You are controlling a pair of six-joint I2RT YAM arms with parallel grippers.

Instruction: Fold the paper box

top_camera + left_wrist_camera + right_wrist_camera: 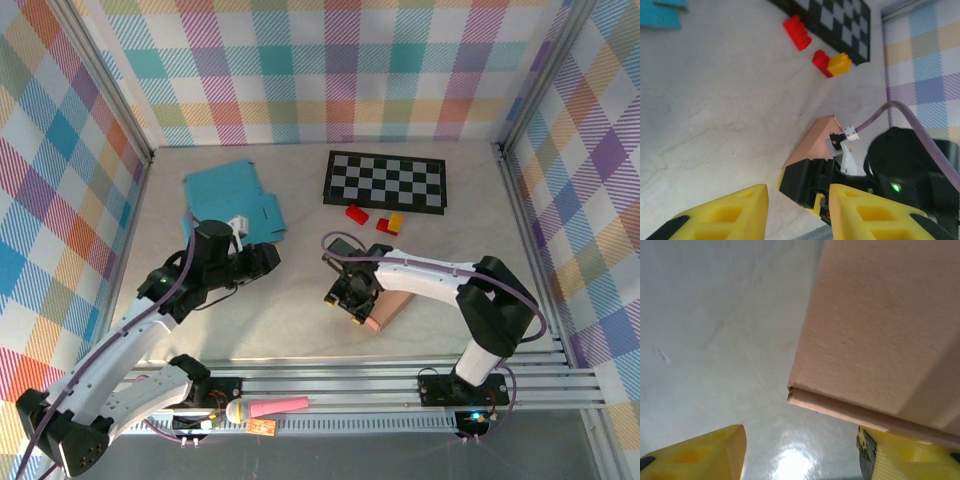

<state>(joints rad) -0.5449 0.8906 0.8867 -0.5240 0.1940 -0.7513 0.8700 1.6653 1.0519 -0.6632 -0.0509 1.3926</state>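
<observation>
Right fingers [705,452], yellow, spread about a corner of the pink paper box [393,307] lying near-right on the desk [260,325], not yet pinching; left fingers [725,212] spread, empty, pointed toward it; box looks partly closed, folding judged unfinished; blue sheet [232,200] flat, far left.

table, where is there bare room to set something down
Free: the near middle of the table, between the left arm and the pink box; also the far gap between the blue paper and the checkerboard. Crowded: just below the checkerboard, where the blocks sit close to the right arm and pink box.
</observation>
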